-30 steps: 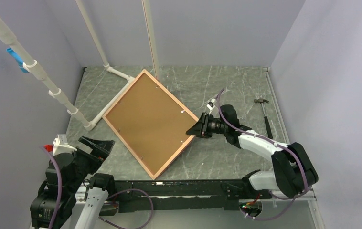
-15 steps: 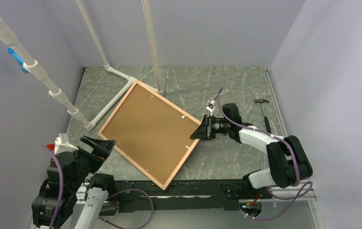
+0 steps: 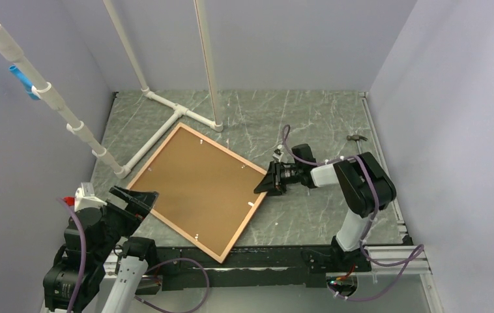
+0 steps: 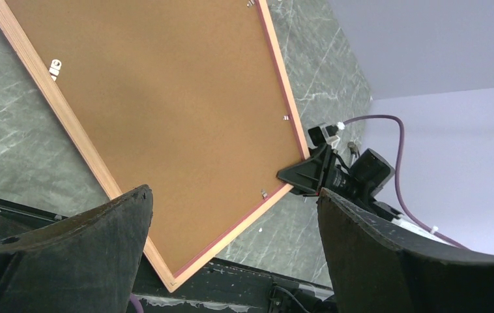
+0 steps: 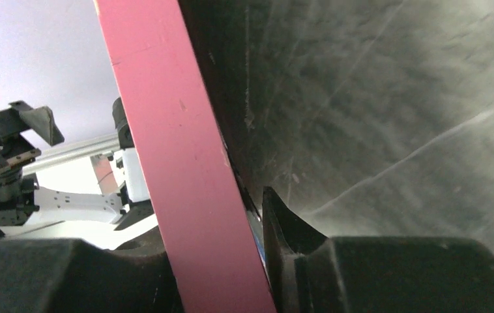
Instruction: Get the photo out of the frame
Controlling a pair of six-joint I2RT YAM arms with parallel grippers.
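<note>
On the tabletop, the right gripper clamps the face-down frame's right corner; the left gripper gapes apart, near left.

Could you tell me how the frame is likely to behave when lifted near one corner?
The frame is probably stiff: its edges look straight though the right gripper clamps it only near one corner. Being broad and thin, it likely pivots about that grip. Its smooth pink edge may slip.

One of most things, two of the arms' grippers.
One frame, one brown backing board, one hammer, one white pipe stand; two grippers, left gripper and right gripper.
</note>
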